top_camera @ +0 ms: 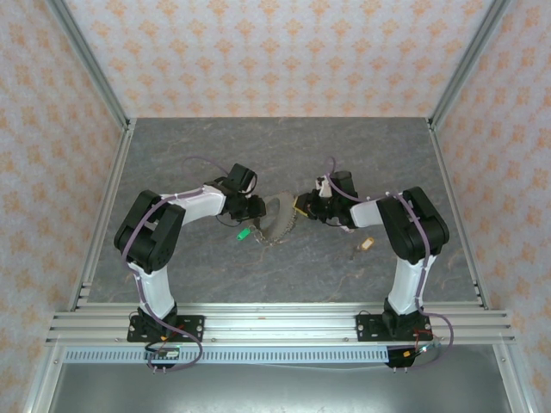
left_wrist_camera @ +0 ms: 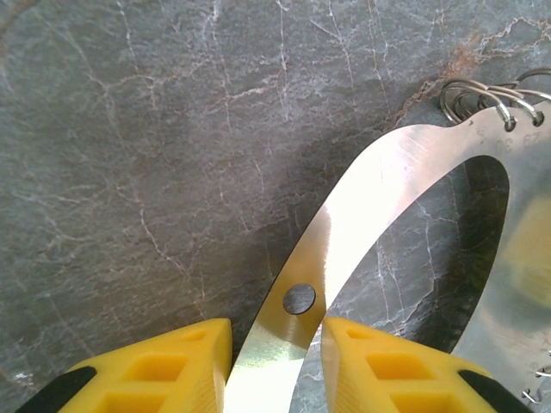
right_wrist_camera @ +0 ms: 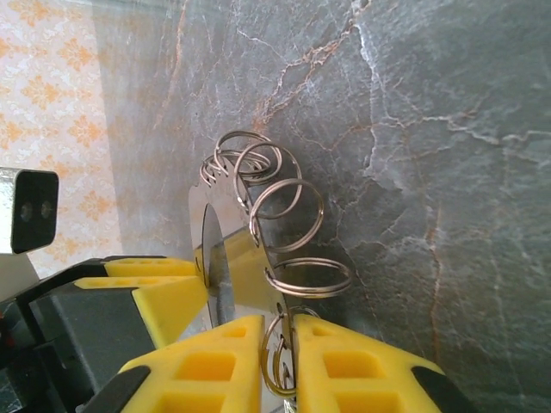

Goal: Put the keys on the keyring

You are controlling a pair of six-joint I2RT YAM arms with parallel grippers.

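L gripper (left_wrist_camera: 275,334) clamps keyring (left_wrist_camera: 379,198) plate; R gripper (right_wrist_camera: 277,327) pinches its rings (right_wrist_camera: 307,277). Prob. steadying step. Next needs key (top_camera: 366,244), front-right of R.

Table (top_camera: 284,146): dark grey stone-look top with pale and rusty veins, matte. Back wall (top_camera: 284,52), left wall (top_camera: 43,155) and right wall (top_camera: 516,172): cream paper with a repeating orange flower print. Bare aluminium posts (top_camera: 90,60) slant up at both back corners. Slotted aluminium rails (top_camera: 284,325) run along the near edge. Light even, shadows soft.
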